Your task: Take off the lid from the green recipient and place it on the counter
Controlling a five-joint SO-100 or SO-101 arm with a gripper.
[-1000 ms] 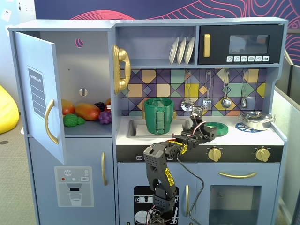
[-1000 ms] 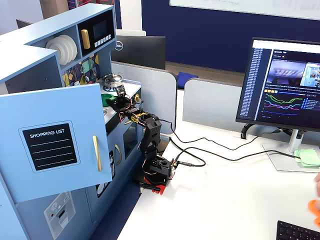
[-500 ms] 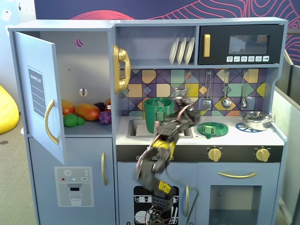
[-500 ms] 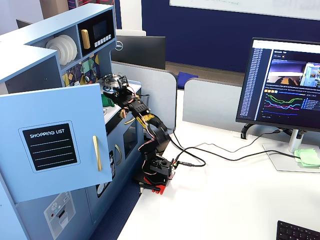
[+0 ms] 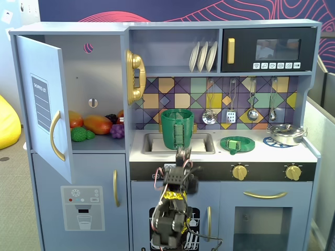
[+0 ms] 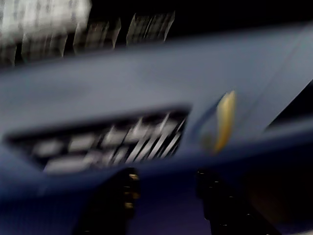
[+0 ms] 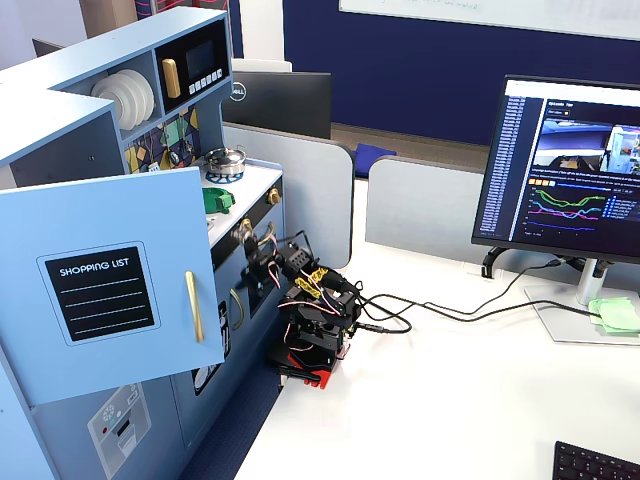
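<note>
The lid point(image 5: 237, 143), a flat green disc with a paler block handle at its middle, lies on the bench point(image 5: 225, 153) between the sink and the silver pan point(image 5: 286, 134). The green pot point(image 5: 177, 128) stands uncovered in the sink, its ribbed strap handle facing forward. The claw point(image 5: 183, 155) hangs folded low before the bench's front edge, apart from both; whether it is clenched cannot be told. The wrist view is blurred.
</note>
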